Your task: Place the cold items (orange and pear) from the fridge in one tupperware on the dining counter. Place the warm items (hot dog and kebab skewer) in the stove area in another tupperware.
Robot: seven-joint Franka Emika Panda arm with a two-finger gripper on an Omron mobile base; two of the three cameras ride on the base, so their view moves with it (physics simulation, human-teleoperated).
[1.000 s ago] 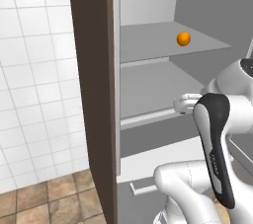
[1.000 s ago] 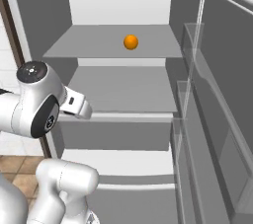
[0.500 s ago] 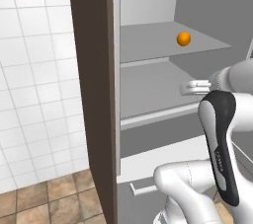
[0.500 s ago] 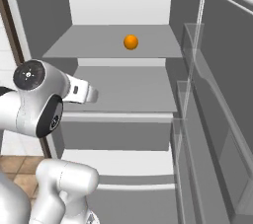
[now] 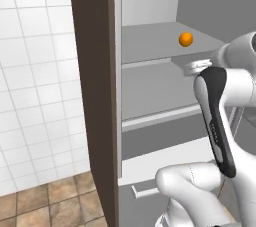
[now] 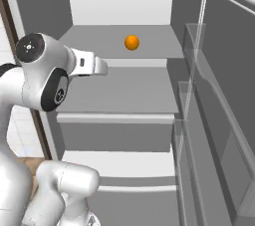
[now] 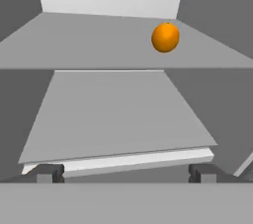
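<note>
On the far left stands the white tiled wall (image 5: 35,71), then the dark brown side panel of the fridge (image 5: 92,96), and to its right the open grey fridge interior. The white arm has risen over the last second: a second ago its hand sat level with the lower grey shelf (image 6: 117,115), and now it reaches in at about the height of the front edge of the upper grey shelf (image 6: 124,53). That lift probably means the arm is lining up for a first pick of the cold items, with nothing yet taken.

The pincer (image 7: 123,173) is released, its two dark fingertips (image 7: 44,172) spread wide with nothing between them. In the hand view they frame the front of the lower shelf, so the hand is still short of the fruit.

The small round orange (image 6: 131,42) sits alone on the upper shelf, right of centre and toward the front, well apart from the pincer and in the same spot as a second ago. In the hand view it lies up and to the right of the pincer's line, so the reach likely needs to go higher and rightward. Further right hangs the fridge door with its clear plastic bins (image 6: 199,100). I cannot make out a pear.
</note>
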